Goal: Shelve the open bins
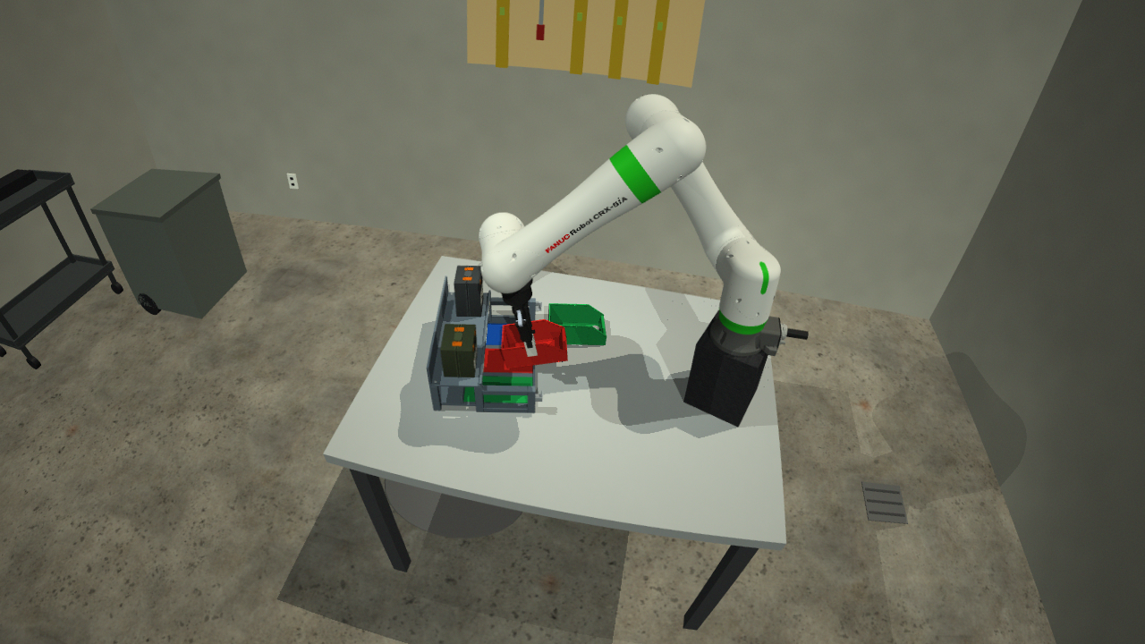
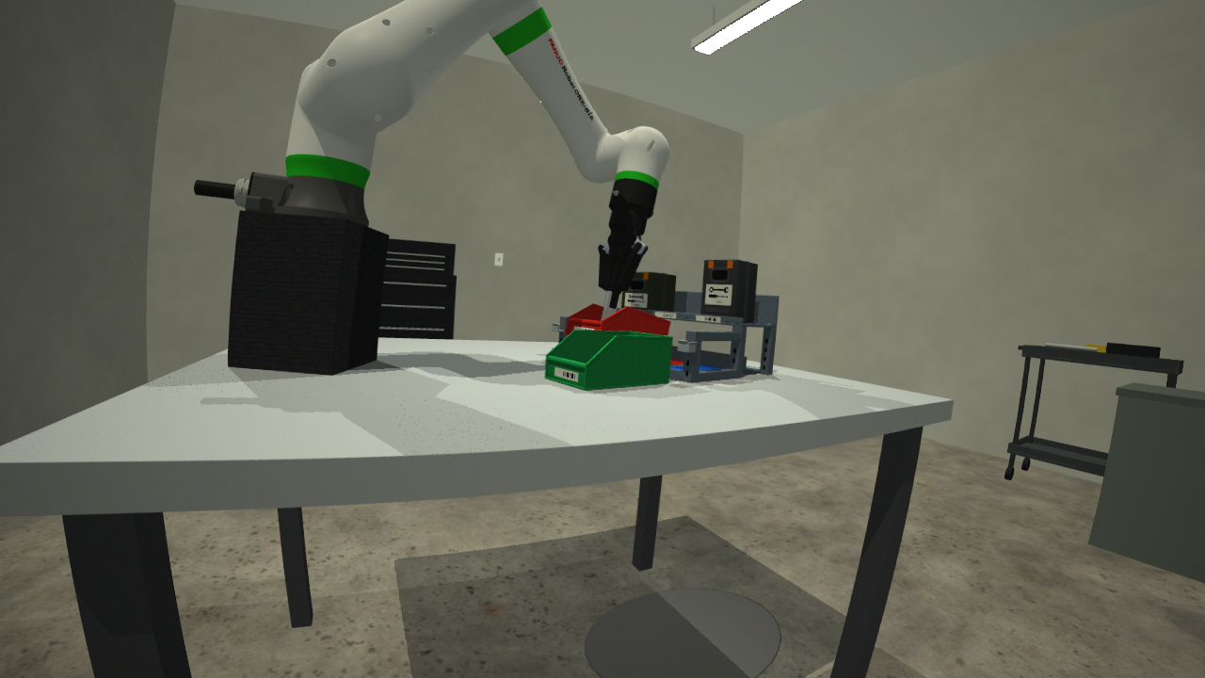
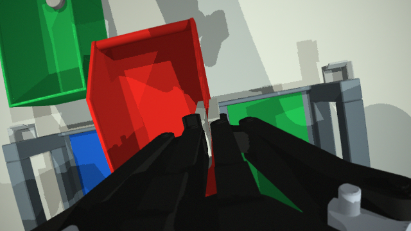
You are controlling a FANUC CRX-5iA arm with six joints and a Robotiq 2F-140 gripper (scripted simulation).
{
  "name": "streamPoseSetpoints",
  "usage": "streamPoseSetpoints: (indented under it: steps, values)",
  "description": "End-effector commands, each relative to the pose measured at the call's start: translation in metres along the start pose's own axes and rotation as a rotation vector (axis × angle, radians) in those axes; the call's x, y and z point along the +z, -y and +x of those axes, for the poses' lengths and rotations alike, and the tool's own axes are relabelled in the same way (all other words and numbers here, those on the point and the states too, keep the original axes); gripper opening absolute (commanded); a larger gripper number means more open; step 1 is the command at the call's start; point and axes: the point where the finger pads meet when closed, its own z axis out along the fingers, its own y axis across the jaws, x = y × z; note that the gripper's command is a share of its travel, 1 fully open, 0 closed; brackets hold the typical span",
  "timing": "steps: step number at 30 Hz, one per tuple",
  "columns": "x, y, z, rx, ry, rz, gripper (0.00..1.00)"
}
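Note:
My gripper (image 1: pixel 529 349) (image 2: pixel 610 301) (image 3: pixel 210 113) is shut on one side wall of the red bin (image 1: pixel 549 336) (image 2: pixel 644 320) (image 3: pixel 154 96), a finger on each side of the wall. The bin hangs above the shelf's front lip, its front toward the robot base; its rear is hidden in the wrist view. The red mark (image 1: pixel 497 361) shows between the blue mark (image 1: pixel 494 334) (image 3: pixel 87 154) and the green mark (image 1: pixel 504 396) (image 3: pixel 270 112). The green bin (image 1: pixel 574 318) (image 2: pixel 632 363) (image 3: pixel 26 51) stands on the table, with a grey part (image 3: pixel 55 2) in it. No part shows in the red bin.
The shelf (image 1: pixel 436 344) (image 3: pixel 351 91) carries a dark box (image 1: pixel 467 294) (image 2: pixel 729 290) and an olive box (image 1: pixel 458 352) on its upper board, close to the gripper. The green bin stands close beside the red bin. Brackets stick out at both front corners of the shelf.

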Motion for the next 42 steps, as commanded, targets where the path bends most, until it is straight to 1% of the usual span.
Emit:
streamPoseSetpoints:
  steps: [1,42]
  values:
    - [0.000,0.000,0.000,0.000,0.000,0.000,0.00]
    - [0.011,0.000,-0.003,0.000,0.001,0.000,0.00]
